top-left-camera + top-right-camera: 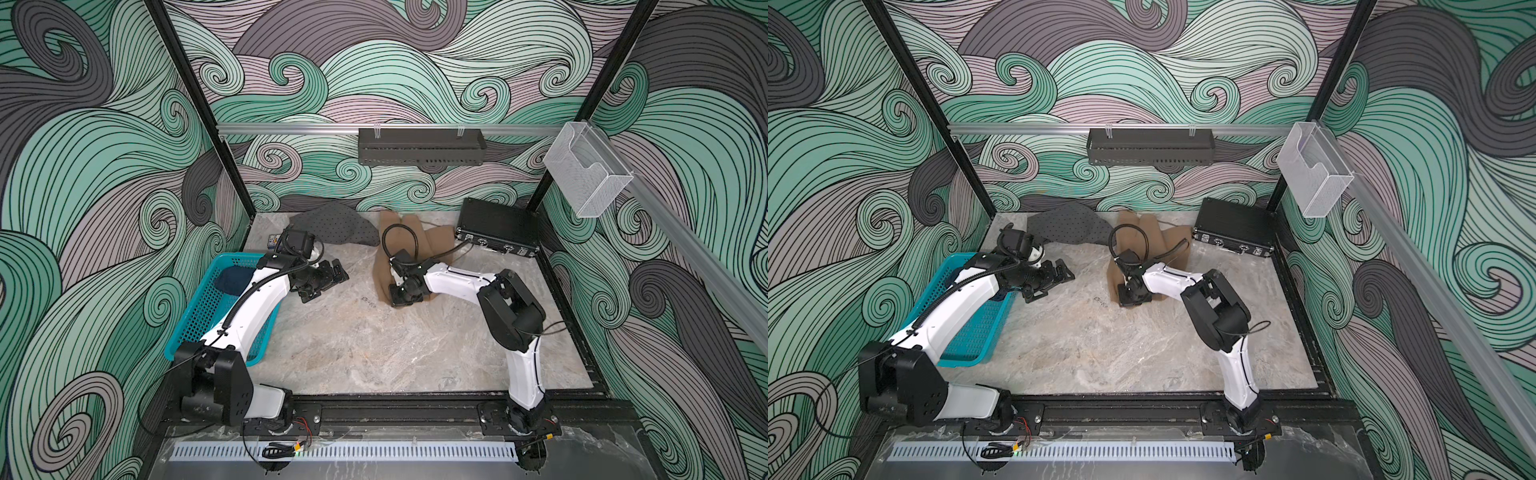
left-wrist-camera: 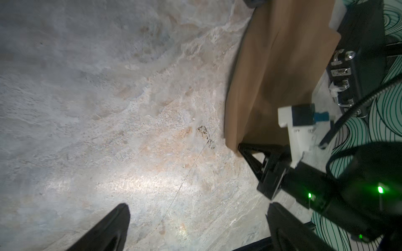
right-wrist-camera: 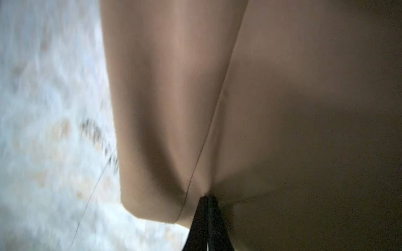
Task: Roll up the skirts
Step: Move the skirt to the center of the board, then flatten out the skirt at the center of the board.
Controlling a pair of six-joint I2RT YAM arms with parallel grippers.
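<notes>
Both reach inward: right pincer tipped down, pinching tan skirt; left pincer spread over table.

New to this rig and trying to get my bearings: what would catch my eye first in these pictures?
The tan-brown skirt lies spread out in the middle towards the back, and the right gripper is pinched shut on its near edge. To the left, the teal basket holds a dark blue skirt, with the left gripper open beside it. A dotted grey skirt lies crumpled at the back.
</notes>
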